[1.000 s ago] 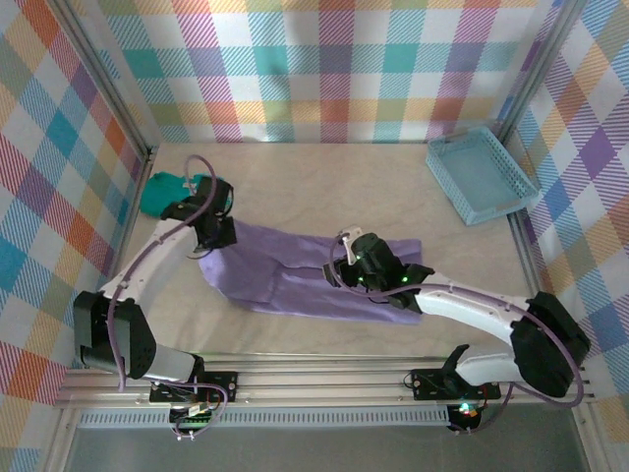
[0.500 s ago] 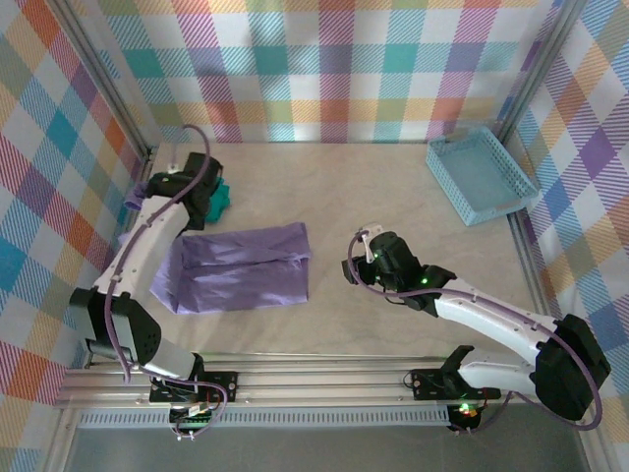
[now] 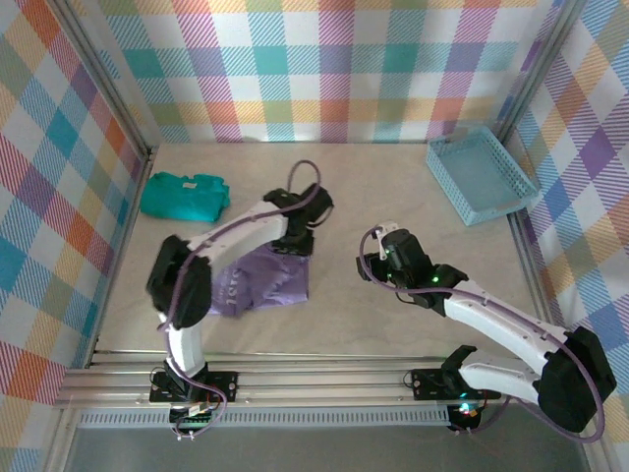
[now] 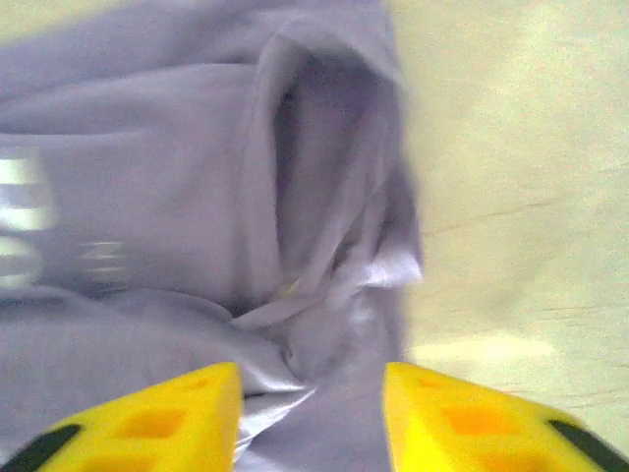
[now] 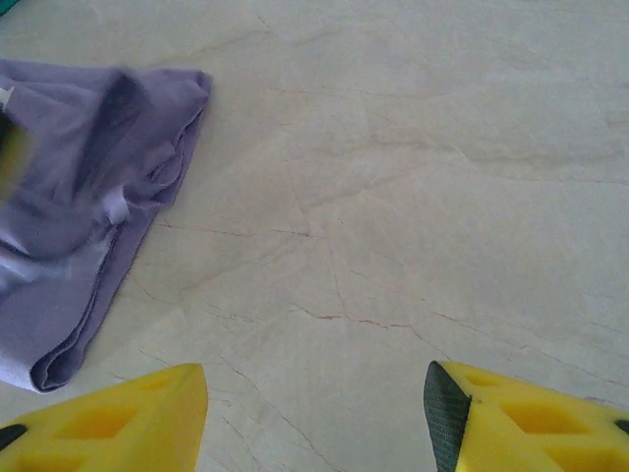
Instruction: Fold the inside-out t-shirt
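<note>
Left tool [image 3: 295,234]: positioned over the far right corner of the inside-out t-shirt [image 3: 263,285]; in the left wrist view its yellow fingers [image 4: 147,425] stand spread with a clear gap, gathered lavender fabric lying under and between them; nothing is seen pinched.

Right tool [image 3: 370,264]: to the right of the shirt and apart from it; in the right wrist view [image 5: 314,393] its fingers are spread wide over the bare bench [image 3: 393,197]; it holds nothing.

Inside-out t-shirt: lies on the bench left of centre, bunched into a compact, roughly rectangular heap; the left arm crosses over its left part; folds and a raised pocket of cloth show near its right edge [image 4: 324,197]; blurred white lettering [image 4: 20,202] shows at the left of the left wrist view; the right wrist view shows its layered right edge [image 5: 79,226] resting flat on the bench.

Teal-green folded garment [image 3: 182,195]: far left of the bench, apart from the shirt.

Light-blue tray [image 3: 482,175]: far right corner.
</note>
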Robot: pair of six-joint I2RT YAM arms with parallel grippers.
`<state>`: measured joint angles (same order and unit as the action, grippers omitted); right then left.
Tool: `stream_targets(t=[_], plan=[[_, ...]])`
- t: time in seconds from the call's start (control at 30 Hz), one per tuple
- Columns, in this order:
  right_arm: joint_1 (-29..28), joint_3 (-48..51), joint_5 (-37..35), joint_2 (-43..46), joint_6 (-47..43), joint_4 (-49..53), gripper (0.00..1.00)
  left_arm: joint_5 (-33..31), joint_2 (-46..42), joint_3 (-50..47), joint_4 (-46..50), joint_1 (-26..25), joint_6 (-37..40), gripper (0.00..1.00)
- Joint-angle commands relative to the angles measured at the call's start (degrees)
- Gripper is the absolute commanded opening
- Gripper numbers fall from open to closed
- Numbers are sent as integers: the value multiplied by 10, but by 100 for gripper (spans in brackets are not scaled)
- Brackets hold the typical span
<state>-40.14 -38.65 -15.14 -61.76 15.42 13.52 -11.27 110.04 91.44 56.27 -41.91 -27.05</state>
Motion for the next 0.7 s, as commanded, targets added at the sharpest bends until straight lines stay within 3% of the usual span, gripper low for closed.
stream_targets(t=[0.0, 0.13, 0.27, 0.33, 0.43, 0.67], plan=[[2, 14, -11, 17, 6, 20, 61, 59, -7, 38, -24, -6, -21, 53], [3, 29, 22, 23, 29, -13, 62, 21, -118, -49, -37, 22, -17, 63], [-1, 4, 112, -51, 60, -81, 64, 51, -290, -246, -106, 102, -41, 74], [-3, -20, 146, -107, 77, -116, 66, 114, -342, -328, -160, 174, -43, 79], [-2, -73, 172, -204, 115, -154, 70, 195, -333, -385, -237, 236, -38, 83], [16, -243, 261, -429, 186, -171, 73, 295, -268, -417, -335, 233, -35, 83]])
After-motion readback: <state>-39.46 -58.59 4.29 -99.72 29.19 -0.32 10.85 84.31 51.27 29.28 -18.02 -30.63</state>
